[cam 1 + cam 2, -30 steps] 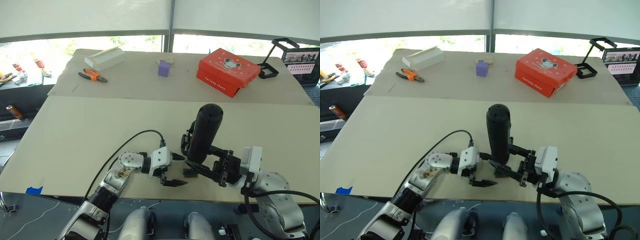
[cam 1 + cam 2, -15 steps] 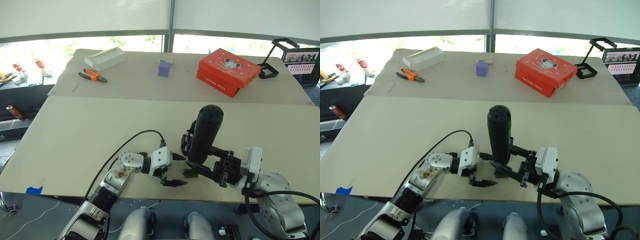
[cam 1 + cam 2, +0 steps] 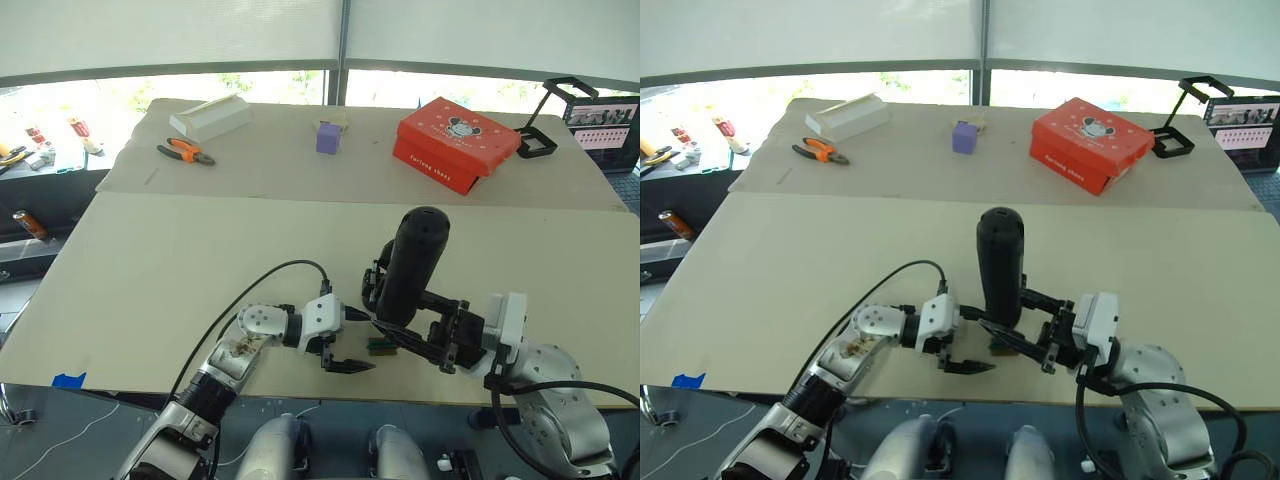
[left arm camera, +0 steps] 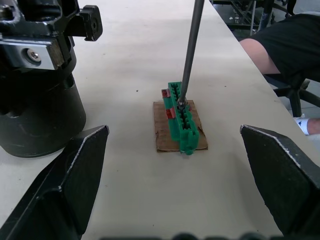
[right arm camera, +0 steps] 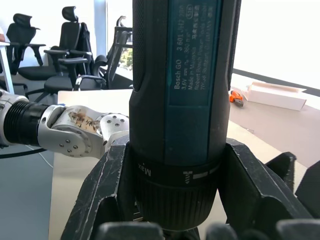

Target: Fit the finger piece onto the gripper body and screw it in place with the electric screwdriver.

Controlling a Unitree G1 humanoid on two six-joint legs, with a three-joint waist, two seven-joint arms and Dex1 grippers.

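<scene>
My right gripper [image 3: 400, 330] is shut on the electric screwdriver [image 3: 410, 265], a thick black cylinder held upright near the table's front edge. Its thin metal bit [image 4: 192, 45] points down and touches a small green block [image 4: 181, 117] that lies on a scrap of cardboard. The gripper body [image 4: 40, 115], a chunky black block with a rounded base, stands just beside the green block and is partly hidden behind the screwdriver in the eye views. My left gripper [image 3: 350, 340] is open, its fingers spread either side of the green block and holding nothing. The finger piece is on the gripper body.
Along the far side of the table lie a red box [image 3: 455, 142], a purple block [image 3: 327, 137], orange-handled pliers [image 3: 184, 151] and a white box [image 3: 210, 116]. A black stand [image 3: 540, 130] is at the far right. A seated person [image 4: 285, 45] is beyond the table's edge.
</scene>
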